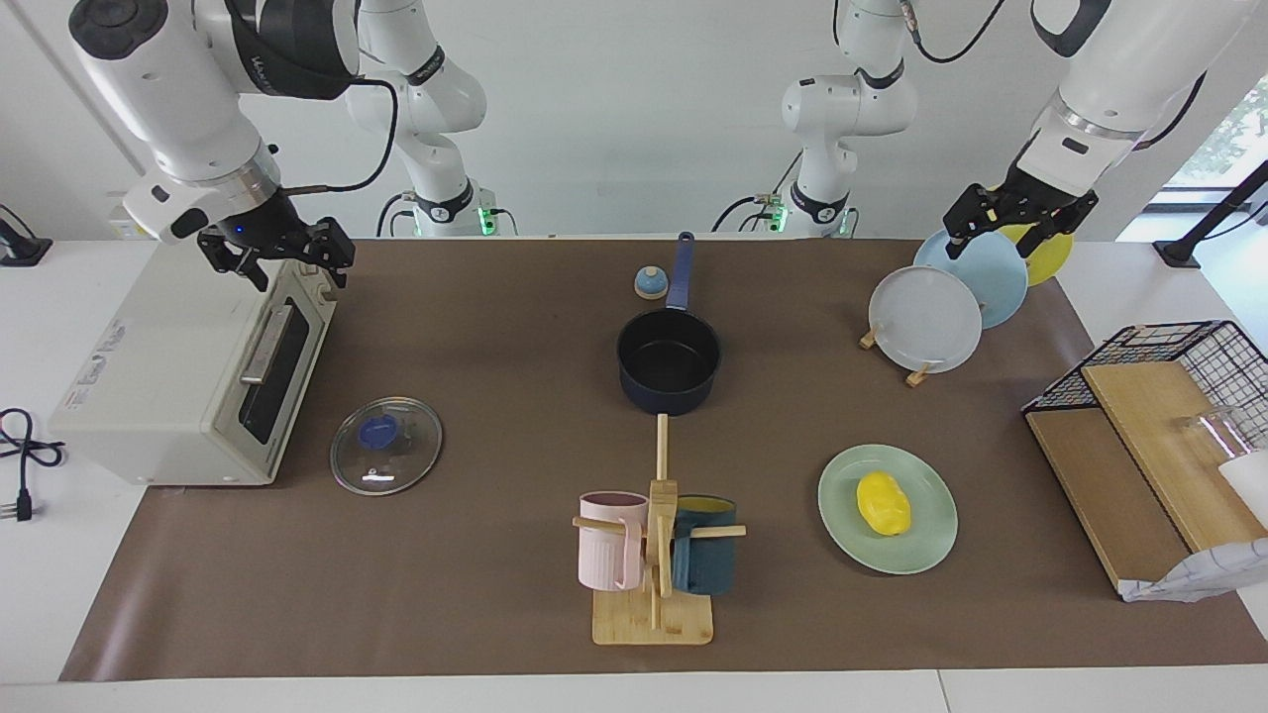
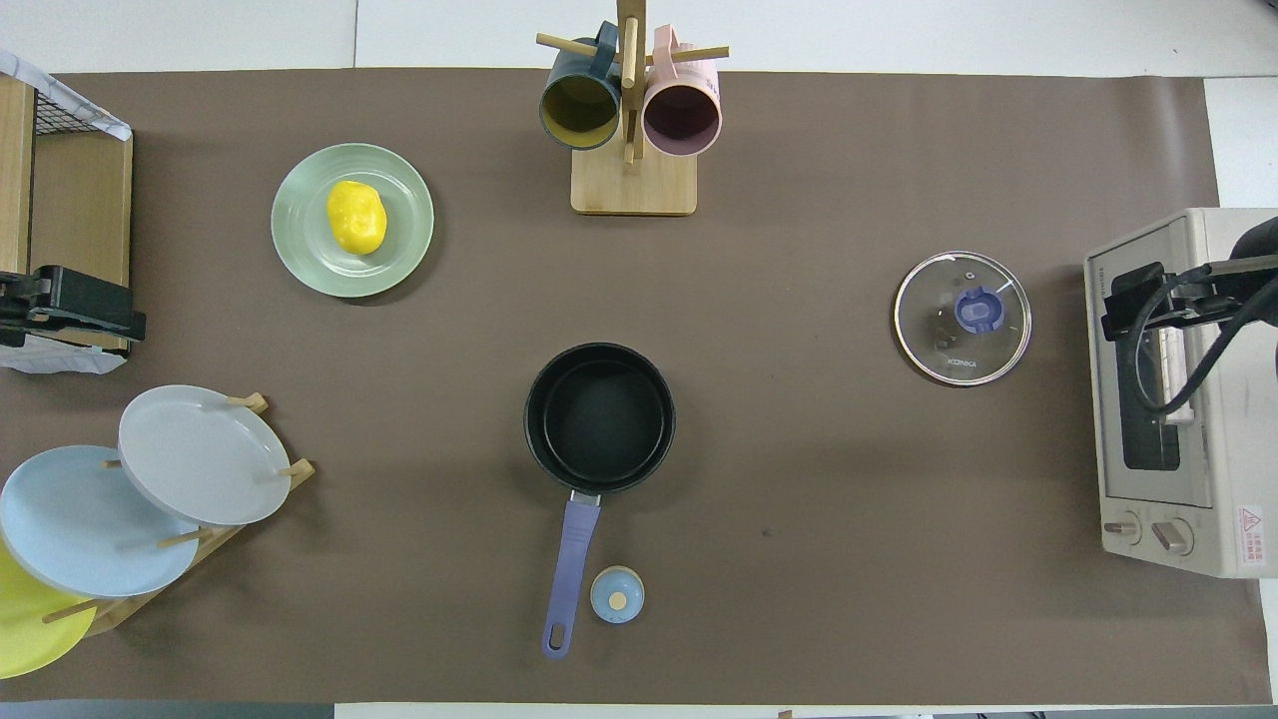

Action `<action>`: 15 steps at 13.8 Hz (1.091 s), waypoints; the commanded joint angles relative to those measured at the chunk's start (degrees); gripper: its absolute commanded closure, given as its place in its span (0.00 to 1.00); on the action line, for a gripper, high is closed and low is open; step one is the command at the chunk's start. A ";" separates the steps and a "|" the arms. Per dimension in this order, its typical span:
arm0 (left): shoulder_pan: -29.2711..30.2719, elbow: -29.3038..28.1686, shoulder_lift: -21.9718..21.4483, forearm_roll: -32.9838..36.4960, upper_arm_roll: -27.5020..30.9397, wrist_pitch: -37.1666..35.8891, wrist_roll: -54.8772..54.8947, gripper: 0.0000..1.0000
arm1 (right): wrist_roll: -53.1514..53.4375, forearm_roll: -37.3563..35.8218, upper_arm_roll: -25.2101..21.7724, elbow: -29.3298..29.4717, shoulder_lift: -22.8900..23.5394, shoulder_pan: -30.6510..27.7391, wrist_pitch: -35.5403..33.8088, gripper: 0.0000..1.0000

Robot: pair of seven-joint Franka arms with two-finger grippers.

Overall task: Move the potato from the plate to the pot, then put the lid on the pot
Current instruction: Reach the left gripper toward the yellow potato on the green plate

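Note:
The yellow potato (image 1: 883, 502) (image 2: 356, 216) lies on the mint-green plate (image 1: 926, 540) (image 2: 399, 255), toward the left arm's end of the table and farther from the robots than the pot. The dark pot (image 1: 669, 361) (image 2: 599, 417) stands empty mid-table, its blue handle pointing toward the robots. In front of the toaster oven the glass lid (image 1: 386, 446) (image 2: 962, 318) lies flat, knob up. My left gripper (image 1: 996, 243) (image 2: 120, 315) hangs open in the air by the rack of upright plates. My right gripper (image 1: 297, 265) (image 2: 1128, 300) hangs open over the toaster oven. Neither holds anything.
A toaster oven (image 1: 178, 376) (image 2: 1178, 399) stands at the right arm's end. A mug tree (image 1: 654, 555) (image 2: 629, 120) with two mugs is farther out than the pot. A small bell dome (image 1: 651, 283) (image 2: 617, 594) sits beside the pot handle. A plate rack (image 1: 926, 317) (image 2: 200, 454) and wire shelf (image 1: 1139, 446) fill the left arm's end.

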 commanded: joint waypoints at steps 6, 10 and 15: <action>-0.47 -0.13 -0.33 0.55 0.24 0.22 0.43 0.00 | 0.94 0.36 0.27 -0.79 -0.69 -0.41 0.41 0.00; -0.38 -0.40 0.71 0.37 0.24 2.94 0.08 0.00 | 0.94 0.36 0.27 -0.79 -0.69 -0.41 0.41 0.00; -0.56 6.18 16.23 -3.67 0.33 8.38 -2.11 0.00 | 0.94 0.36 0.27 -0.79 -0.69 -0.41 0.41 0.00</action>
